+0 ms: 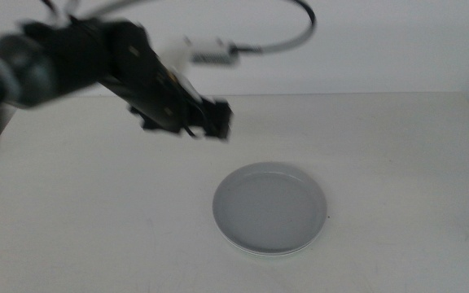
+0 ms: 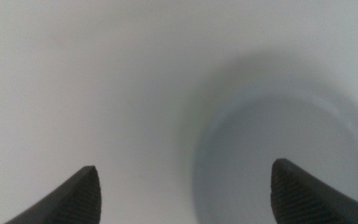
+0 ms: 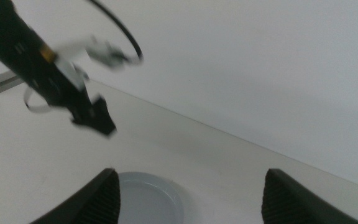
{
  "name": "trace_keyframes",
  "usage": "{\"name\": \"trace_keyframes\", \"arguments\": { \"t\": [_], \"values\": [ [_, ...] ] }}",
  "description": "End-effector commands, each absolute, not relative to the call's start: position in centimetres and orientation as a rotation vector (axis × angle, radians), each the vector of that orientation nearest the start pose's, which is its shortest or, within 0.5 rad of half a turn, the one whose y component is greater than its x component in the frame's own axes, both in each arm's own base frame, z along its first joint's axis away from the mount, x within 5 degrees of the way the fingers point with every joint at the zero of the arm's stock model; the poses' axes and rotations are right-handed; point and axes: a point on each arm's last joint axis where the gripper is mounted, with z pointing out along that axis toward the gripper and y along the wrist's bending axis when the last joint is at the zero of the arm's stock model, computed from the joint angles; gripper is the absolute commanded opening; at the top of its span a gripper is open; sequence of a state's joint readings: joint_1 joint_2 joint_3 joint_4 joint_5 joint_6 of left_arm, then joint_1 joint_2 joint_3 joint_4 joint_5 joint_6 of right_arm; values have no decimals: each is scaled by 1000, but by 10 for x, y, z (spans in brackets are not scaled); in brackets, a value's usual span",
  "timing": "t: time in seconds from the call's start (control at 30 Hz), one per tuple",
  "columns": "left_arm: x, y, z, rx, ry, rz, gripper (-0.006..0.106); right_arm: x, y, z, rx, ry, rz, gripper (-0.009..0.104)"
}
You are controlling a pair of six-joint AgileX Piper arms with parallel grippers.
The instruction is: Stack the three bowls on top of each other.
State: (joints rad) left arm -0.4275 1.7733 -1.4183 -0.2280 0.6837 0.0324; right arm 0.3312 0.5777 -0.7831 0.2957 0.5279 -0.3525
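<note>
We see the bowls (image 1: pixel 270 207) as a single stack on the white surface (image 1: pixel 397 155), a little right of the middle in the middle view. The top bowl is light grey, round and shallow with a low rim. Under its near edge a paler rim peeks out, so at least one more dish lies beneath it; we cannot count from these views how many are in the stack. Nothing touches the stack.

The left end effector (image 1: pixel 216 119) hangs in the air above the surface, behind and to the left of the stack and apart from it. Its arm reaches in from the left side, blurred, with a cable looping over it. In the left wrist view its two dark jaws stand wide apart with nothing between them, and the grey bowl (image 2: pixel 291 155) lies below, nearer one jaw than the other, also blurred.

The right end effector (image 3: pixel 188 193) shows in the middle view only as a dark sliver at the right edge. In its own wrist view its jaws are partly open and hold nothing. Past them we see part of the stack (image 3: pixel 148 198) on the surface, and further off the left arm (image 3: pixel 48 74) raised above it.
</note>
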Motion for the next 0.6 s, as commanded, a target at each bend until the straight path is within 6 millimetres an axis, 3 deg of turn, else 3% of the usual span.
{"name": "trace_keyframes", "arguments": {
  "t": [0.0,0.27,0.57],
  "values": [
    [348,-154,336,358,2302,-400,105,97,45,397,-445,1639,286,58],
    [322,-96,395,293,2168,-225,105,97,45,397,-445,1639,286,58],
    [277,-71,429,224,2113,-222,105,97,45,397,-445,1639,286,58]
  ]
}}
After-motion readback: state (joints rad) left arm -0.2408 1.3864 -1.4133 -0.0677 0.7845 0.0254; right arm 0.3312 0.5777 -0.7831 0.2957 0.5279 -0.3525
